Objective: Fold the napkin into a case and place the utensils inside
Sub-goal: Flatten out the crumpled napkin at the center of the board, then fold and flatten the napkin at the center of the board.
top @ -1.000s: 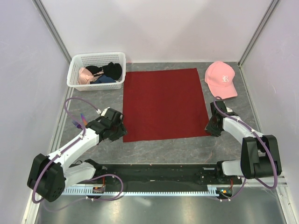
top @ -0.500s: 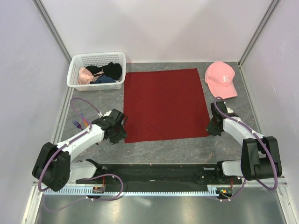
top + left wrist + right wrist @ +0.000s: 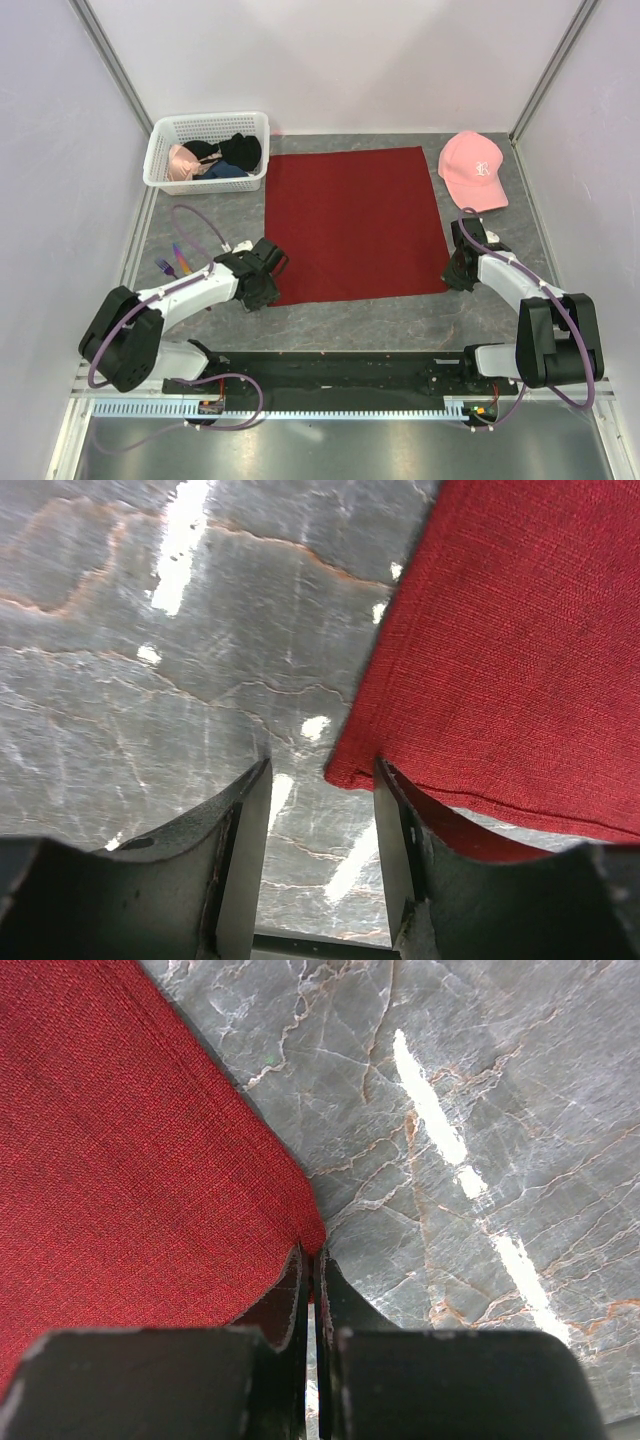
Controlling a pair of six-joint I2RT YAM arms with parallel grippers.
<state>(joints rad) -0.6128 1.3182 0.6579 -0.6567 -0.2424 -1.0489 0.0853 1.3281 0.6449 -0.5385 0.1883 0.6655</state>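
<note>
The dark red napkin (image 3: 352, 222) lies flat and unfolded in the middle of the table. My left gripper (image 3: 268, 285) stands open at its near left corner. In the left wrist view that corner (image 3: 345, 775) sits just beyond the gap, close to the right fingertip (image 3: 392, 810), with bare table between the fingers. My right gripper (image 3: 455, 275) is shut on the near right corner of the napkin (image 3: 150, 1160), which is pinched between the tips of the gripper (image 3: 311, 1255). The small coloured utensils (image 3: 171, 262) lie on the table to the left, beside the left arm's cable.
A white basket (image 3: 160, 160) with pink and black garments stands at the back left, touching the napkin's far left corner. A pink cap (image 3: 473, 170) lies at the back right. Walls and frame posts close in both sides.
My left gripper has come down to the napkin's near left corner. My right gripper has shut on the near right corner. The napkin has not moved.
</note>
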